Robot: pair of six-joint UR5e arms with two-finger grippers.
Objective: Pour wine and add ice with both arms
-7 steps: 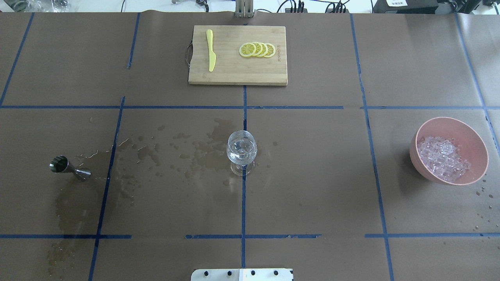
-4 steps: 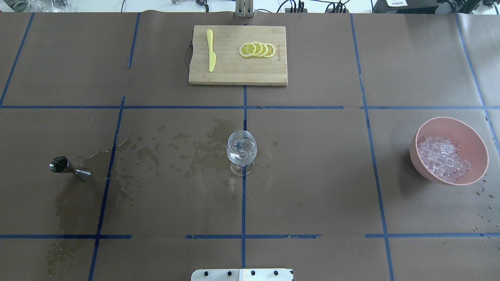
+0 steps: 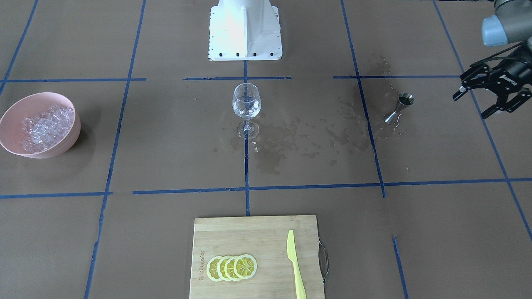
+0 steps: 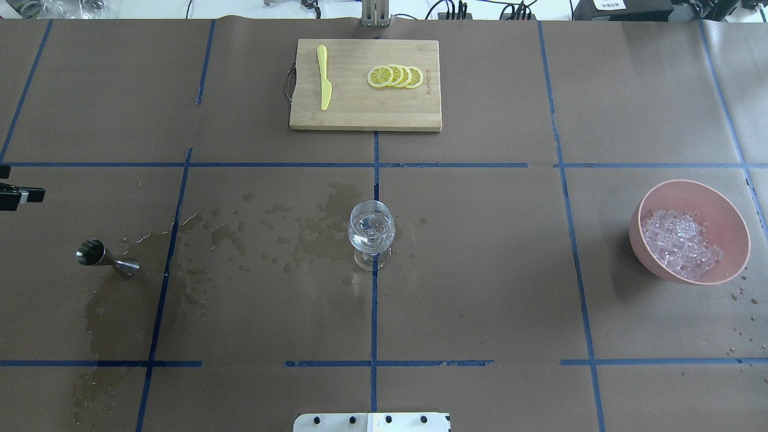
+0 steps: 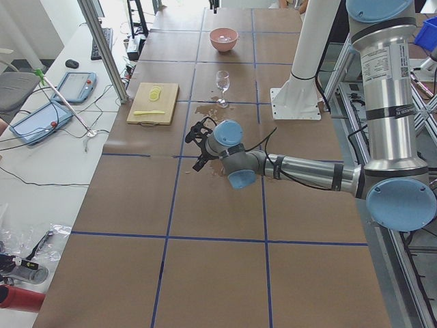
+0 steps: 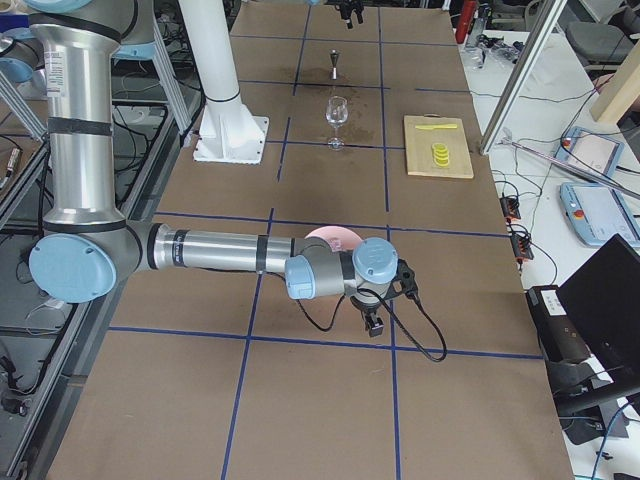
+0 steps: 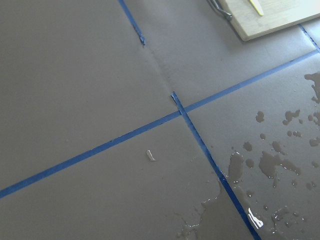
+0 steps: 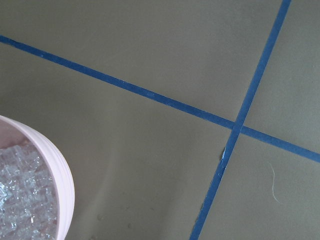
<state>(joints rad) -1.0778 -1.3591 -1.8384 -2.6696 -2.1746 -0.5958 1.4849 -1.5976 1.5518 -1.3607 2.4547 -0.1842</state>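
A clear wine glass stands at the table's middle on a blue tape line, with a little clear wine in its bowl. A pink bowl at the robot's right holds a heap of ice, and its rim and ice show in the right wrist view. My left gripper is open and empty, out beyond a small steel jigger. One fingertip shows at the overhead view's left edge. My right gripper hangs beside the bowl; it is open.
A wooden cutting board with lemon slices and a yellow knife lies at the far middle. Wet spill patches spread between the jigger and the glass. The white robot base stands at the near edge.
A black fingertip of my left gripper has come into the overhead view at the left edge. The glass, jigger and bowl have not moved.
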